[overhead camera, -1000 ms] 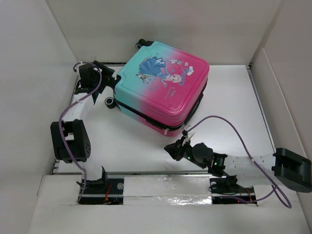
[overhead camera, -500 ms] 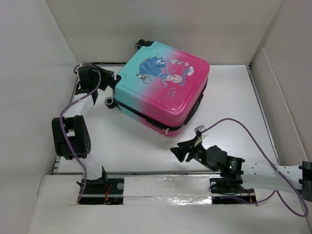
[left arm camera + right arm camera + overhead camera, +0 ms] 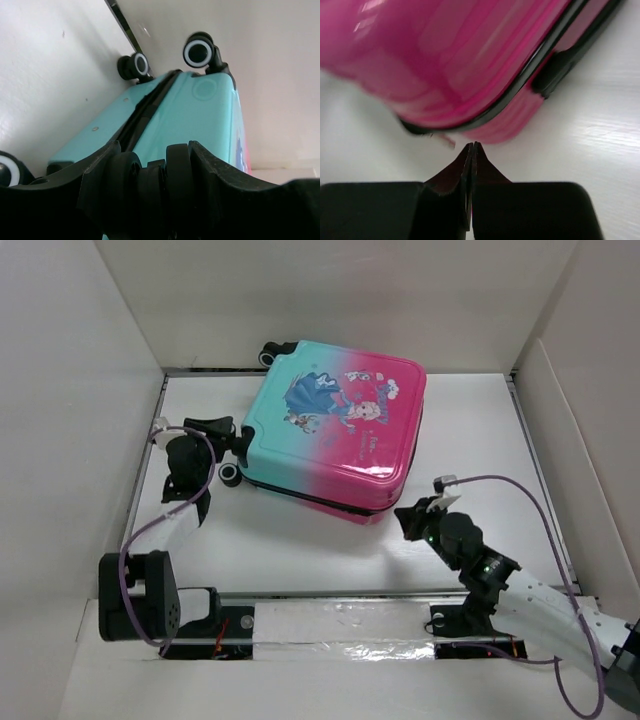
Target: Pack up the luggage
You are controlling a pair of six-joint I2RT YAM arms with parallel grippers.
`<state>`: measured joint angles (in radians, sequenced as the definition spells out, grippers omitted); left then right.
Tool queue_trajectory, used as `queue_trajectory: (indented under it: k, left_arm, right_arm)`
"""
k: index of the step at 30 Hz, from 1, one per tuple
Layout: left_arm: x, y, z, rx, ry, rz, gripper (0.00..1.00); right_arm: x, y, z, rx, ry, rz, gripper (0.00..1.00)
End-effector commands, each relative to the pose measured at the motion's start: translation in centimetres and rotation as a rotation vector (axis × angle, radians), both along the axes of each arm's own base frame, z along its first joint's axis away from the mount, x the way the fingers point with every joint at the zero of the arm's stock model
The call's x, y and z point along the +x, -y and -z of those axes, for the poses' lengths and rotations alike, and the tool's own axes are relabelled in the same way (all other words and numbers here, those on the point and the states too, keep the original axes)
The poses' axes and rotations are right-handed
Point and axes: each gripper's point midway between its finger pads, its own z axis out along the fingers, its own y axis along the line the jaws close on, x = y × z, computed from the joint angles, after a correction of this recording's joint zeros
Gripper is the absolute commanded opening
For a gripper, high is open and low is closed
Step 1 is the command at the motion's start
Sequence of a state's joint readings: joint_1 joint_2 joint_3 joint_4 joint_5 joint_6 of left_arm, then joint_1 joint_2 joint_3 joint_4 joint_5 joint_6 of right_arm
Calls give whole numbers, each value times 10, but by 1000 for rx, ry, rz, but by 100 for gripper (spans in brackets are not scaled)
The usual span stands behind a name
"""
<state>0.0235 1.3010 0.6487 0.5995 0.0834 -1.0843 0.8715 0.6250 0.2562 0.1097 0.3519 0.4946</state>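
Note:
The luggage (image 3: 335,430) lies flat and closed at the back middle of the table, teal on the left, pink on the right, princess print up. My left gripper (image 3: 232,430) is at its teal left end, shut on a black wheel (image 3: 150,185) of the luggage; the teal shell (image 3: 200,115) and two more wheels show beyond it. My right gripper (image 3: 405,517) is shut and empty, its tip (image 3: 471,146) just off the pink near-right corner (image 3: 470,60), beside a small zip pull (image 3: 444,140).
White walls enclose the table: left wall (image 3: 80,390), back wall, slanted right panel (image 3: 580,440). A foil-taped rail (image 3: 340,620) runs along the near edge. Purple cables loop off both arms.
The luggage has turned and sits squarer to the table. My left gripper has come nearer, with the wheel end. My right gripper has moved right to the pink corner.

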Motion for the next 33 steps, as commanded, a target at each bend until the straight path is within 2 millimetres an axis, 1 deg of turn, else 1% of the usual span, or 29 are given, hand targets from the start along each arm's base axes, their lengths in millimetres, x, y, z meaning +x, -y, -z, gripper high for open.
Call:
queue_trajectory:
  k: [1,2,3,4,5,6,7,9,10,11,12,13,14,15,16,18,19,20,21,22,24,25,27,28,29,30,31,32,33]
  left_arm:
    - [-28,27,-27,90,150,85,0]
    - [-34,29,-27,91,156,85,0]
    - [-45,38,-13,88,131,113,0]
    - [-56,44,-26,76,175,129,0]
    - [-64,48,-27,72,185,136,0]
    - [-74,58,-15,70,163,164,0]
    - [-83,61,-27,65,202,171,0]
    - [-91,62,-26,64,198,171,0]
    - [-96,62,-34,59,224,179,0]
    - [-99,65,-37,53,235,197,0]
    - [-101,67,-39,52,242,207,0]
    - [-103,68,-41,51,250,213,0]
    - [-103,67,-41,51,250,210,0]
    - [-102,66,-42,63,254,205,0]
    - [-100,65,-41,69,251,199,0]
    - [-97,62,-46,72,273,178,0]
    - [-93,62,-45,69,271,172,0]
    - [-91,60,-46,66,278,159,0]
    - [-89,59,-48,61,288,149,0]
    - [-84,59,-50,56,295,142,0]
    - [-79,58,-52,56,298,134,0]
    - [-76,59,-53,56,301,134,0]
    - [-73,59,-54,56,305,134,0]
    - [-71,59,-51,58,296,135,0]
    - [-70,59,-49,62,290,134,0]
    - [-69,59,-48,65,294,134,0]
    - [-67,60,-43,66,285,134,0]
    - [-66,59,-40,68,278,130,0]
    - [-66,59,-39,68,277,130,0]
  right_arm:
    - [16,6,-39,-8,85,-47,0]
    - [31,23,-53,-4,114,13,0]
    - [39,29,-60,-28,147,18,0]
    - [41,29,-65,-30,151,-20,0]
    - [48,33,-82,-28,181,-17,0]
    - [56,45,-85,-51,186,-2,0]
    - [55,39,-85,-53,172,-62,0]
    - [54,41,-86,-54,166,-88,0]
    - [46,36,-86,-37,179,-130,0]
    - [41,35,-82,-24,179,-136,0]
    - [31,32,-59,0,126,-148,0]
    - [24,31,-52,24,115,-149,0]
    - [15,30,-57,67,147,-156,0]
    - [8,26,-56,102,160,-173,0]
    - [-3,19,-41,131,123,-200,0]
    - [-9,23,-35,126,109,-171,0]
    - [-9,25,-32,115,105,-158,1]
    - [-7,27,-31,104,103,-126,6]
    - [-6,29,-31,93,99,-117,15]
    - [-7,26,-32,74,108,-136,34]
    - [-6,23,-33,51,106,-155,47]
    - [-3,22,-24,18,82,-154,54]
    - [6,25,-26,-16,82,-125,59]
    - [11,26,-20,-42,64,-110,59]
    - [17,31,-20,-53,68,-72,59]
    - [23,29,-26,-47,101,-65,59]
    - [26,28,-28,-53,112,-66,59]
    - [29,27,-22,-67,97,-68,59]
    - [32,25,-26,-61,116,-67,57]
